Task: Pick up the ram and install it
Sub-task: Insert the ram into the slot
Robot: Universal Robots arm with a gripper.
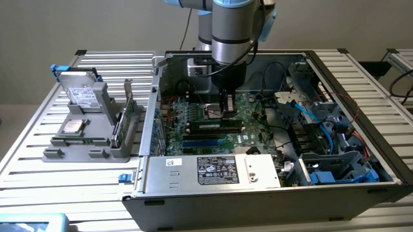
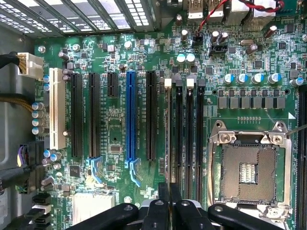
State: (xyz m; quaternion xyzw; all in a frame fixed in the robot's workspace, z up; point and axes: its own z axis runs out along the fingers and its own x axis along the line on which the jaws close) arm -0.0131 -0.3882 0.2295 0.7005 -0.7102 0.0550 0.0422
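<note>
My gripper (image 2: 169, 191) hangs inside the open computer case (image 1: 387, 159), low over the motherboard (image 1: 187, 140), with its dark fingers (image 1: 227, 110) pressed together. Between them is the ram (image 2: 168, 139), seen edge-on as a thin green strip. It lines up with the memory slot closest to the expansion slots, between the white latch (image 2: 168, 82) and the fingers. Whether it is fully seated I cannot tell. Beside it lie further black memory slots (image 2: 189, 139).
The open processor socket (image 2: 249, 167) sits beside the memory slots. A blue expansion slot (image 2: 130, 120) and black ones lie on the other side. The power supply (image 1: 213, 170) fills the case front and cables (image 1: 303, 116) crowd the right. A grey fixture (image 1: 84, 145) outside holds a drive, a chip and a green card.
</note>
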